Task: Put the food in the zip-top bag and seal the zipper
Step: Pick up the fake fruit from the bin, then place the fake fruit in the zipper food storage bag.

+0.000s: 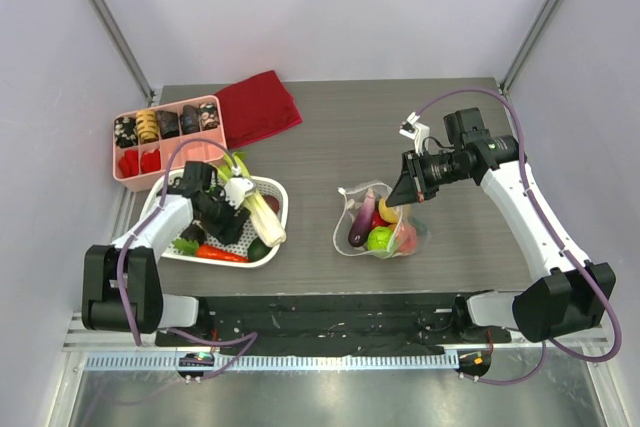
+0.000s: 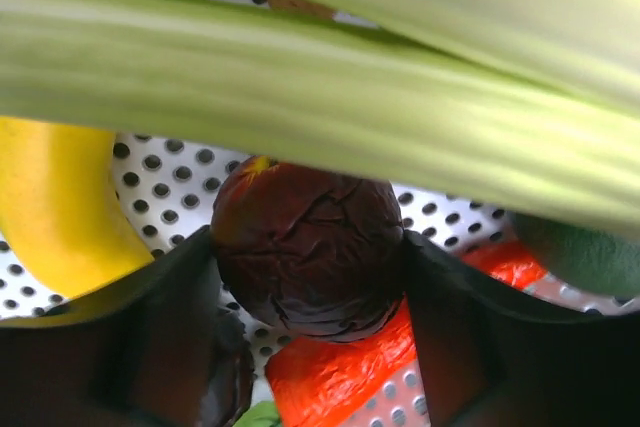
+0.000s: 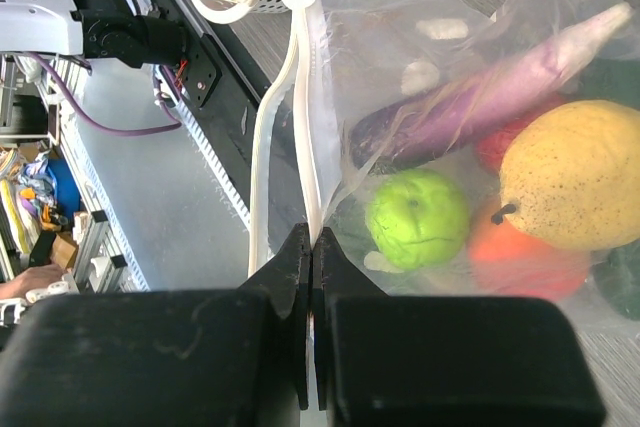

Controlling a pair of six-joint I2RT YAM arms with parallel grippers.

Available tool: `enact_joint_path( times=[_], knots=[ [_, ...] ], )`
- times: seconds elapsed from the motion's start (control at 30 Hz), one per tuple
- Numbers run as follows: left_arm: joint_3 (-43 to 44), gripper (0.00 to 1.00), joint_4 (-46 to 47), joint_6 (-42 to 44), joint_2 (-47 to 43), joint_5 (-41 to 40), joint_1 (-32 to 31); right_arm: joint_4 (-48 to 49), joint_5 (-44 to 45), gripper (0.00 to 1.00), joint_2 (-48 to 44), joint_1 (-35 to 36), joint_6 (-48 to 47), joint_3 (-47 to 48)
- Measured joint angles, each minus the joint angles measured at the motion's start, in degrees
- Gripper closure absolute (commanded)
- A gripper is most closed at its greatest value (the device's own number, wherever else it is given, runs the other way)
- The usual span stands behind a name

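Observation:
The zip-top bag (image 1: 380, 225) lies at centre right with its mouth open, holding a purple eggplant (image 3: 480, 97), a green apple (image 3: 418, 217), a yellow pear (image 3: 575, 172) and red pieces. My right gripper (image 3: 313, 242) is shut on one side of the zipper strip (image 3: 308, 97) at the mouth; in the top view it (image 1: 400, 197) is at the bag's upper right. My left gripper (image 2: 308, 252) is down in the white basket (image 1: 275, 185), with its jaws closed against both sides of a dark red round fruit (image 2: 300, 217). The leek (image 2: 300, 87) lies just above it, with the banana (image 2: 50, 207) to the left.
An orange-red vegetable (image 2: 340, 372) lies under the dark fruit on the basket floor. A pink compartment tray (image 1: 168, 132) and a red cloth (image 1: 258, 107) are at the back left. The black base rail (image 1: 320, 312) runs along the near edge.

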Motion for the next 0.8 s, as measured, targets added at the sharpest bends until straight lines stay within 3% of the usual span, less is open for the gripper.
enact_joint_path(
  times=[0.07, 0.23, 0.37, 0.53, 0.67, 0.8],
  knots=[
    [0.33, 0.66, 0.42, -0.68, 0.76, -0.15, 0.00, -0.02, 0.04, 0.99, 0.00, 0.00, 0.00, 0.00],
    [3.08, 0.87, -4.02, -0.13, -0.74, -1.16, 0.24, -0.39, 0.39, 0.99, 0.00, 0.00, -0.44, 0.00],
    [9.29, 0.87, -13.62, 2.08, -6.67, -1.49, 0.55, -0.90, 0.52, 0.99, 0.00, 0.00, -0.96, 0.00],
    [23.10, 0.85, -22.21, 2.36, -11.28, 3.39, -1.79, -1.05, 0.63, 0.99, 0.02, 0.00, -1.75, 0.00],
    [35.21, 0.84, -20.26, -4.11, -7.74, 7.13, -14.99, -1.44, 0.72, 0.99, 0.15, 0.00, -2.19, 0.04],
    [40.87, 0.81, -13.73, -10.38, -1.03, 8.11, -29.86, -2.23, 1.42, 0.99, 0.76, 0.00, -2.95, 1.11]
  ],
)
